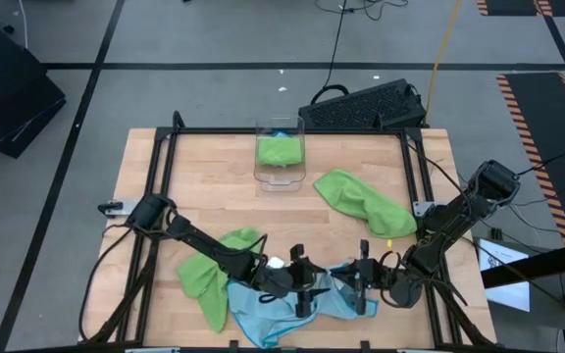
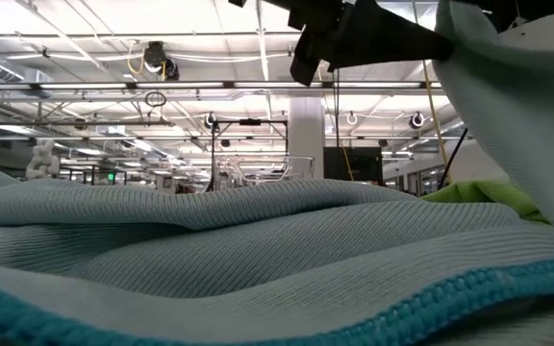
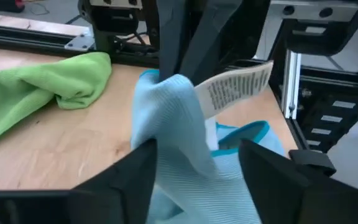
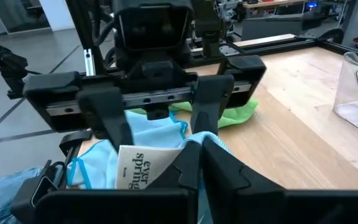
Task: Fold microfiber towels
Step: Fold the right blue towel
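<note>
A light blue towel [image 1: 282, 314] lies crumpled at the near middle of the table and fills the low view [image 2: 258, 240]. One part of it is raised, with a white printed tag [image 3: 241, 87] beside it. My right gripper [image 1: 361, 277] comes in from the right and is shut on that raised part. Facing it from the left, my left gripper [image 1: 307, 284] is open, one finger [image 3: 138, 171] on each side of the raised blue cloth [image 3: 173, 118]. My right gripper pinches the blue towel's raised part [image 4: 191, 142] between its two fingers, right next to the white tag [image 4: 145, 165]. The fingers come about level from the table's right side. The cloth hangs below them and its remainder lies on the table. Whether my left gripper touches the cloth, I cannot tell.
A clear bin [image 1: 263, 175] with a green towel [image 1: 279, 149] in it stands at the far middle. One green towel [image 1: 361, 201] lies at the right, another [image 1: 204, 279] at the near left under my left arm. Black frame rails [image 1: 292, 130] border the table.
</note>
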Controlling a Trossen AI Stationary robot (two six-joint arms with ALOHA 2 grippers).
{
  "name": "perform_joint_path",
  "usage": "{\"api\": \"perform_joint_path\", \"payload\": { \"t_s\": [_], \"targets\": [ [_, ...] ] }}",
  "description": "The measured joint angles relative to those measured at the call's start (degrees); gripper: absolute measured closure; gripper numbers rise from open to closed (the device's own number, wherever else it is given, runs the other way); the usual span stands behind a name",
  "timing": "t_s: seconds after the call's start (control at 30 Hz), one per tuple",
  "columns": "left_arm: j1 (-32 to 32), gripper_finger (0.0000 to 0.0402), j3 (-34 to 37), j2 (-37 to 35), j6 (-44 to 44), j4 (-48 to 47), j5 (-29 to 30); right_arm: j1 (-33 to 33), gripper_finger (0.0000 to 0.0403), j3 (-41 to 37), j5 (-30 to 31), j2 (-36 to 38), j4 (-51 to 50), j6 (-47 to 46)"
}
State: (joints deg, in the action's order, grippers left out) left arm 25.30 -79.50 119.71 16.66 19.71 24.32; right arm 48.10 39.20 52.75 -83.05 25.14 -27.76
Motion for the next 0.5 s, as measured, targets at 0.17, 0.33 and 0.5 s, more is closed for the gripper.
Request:
{"api": "perform_joint_path", "payload": {
  "t_s": [0.17, 0.33, 0.5],
  "targets": [
    [-0.75, 0.0153, 0.00, 1.71, -0.17, 1.72, 2.62, 0.00, 0.0395, 0.00, -0.04, 0.00, 0.35, -0.01],
    [-1.67, 0.0240, -0.02, 2.77, -1.71, 1.67, 2.64, 0.00, 0.0395, 0.00, -0.14, 0.00, 0.34, 0.01],
    [-1.66, 0.0376, -0.02, 2.73, -6.03, 1.62, 0.80, 0.24, 0.0395, 0.00, -1.86, 0.00, 0.19, 0.32]
  ]
}}
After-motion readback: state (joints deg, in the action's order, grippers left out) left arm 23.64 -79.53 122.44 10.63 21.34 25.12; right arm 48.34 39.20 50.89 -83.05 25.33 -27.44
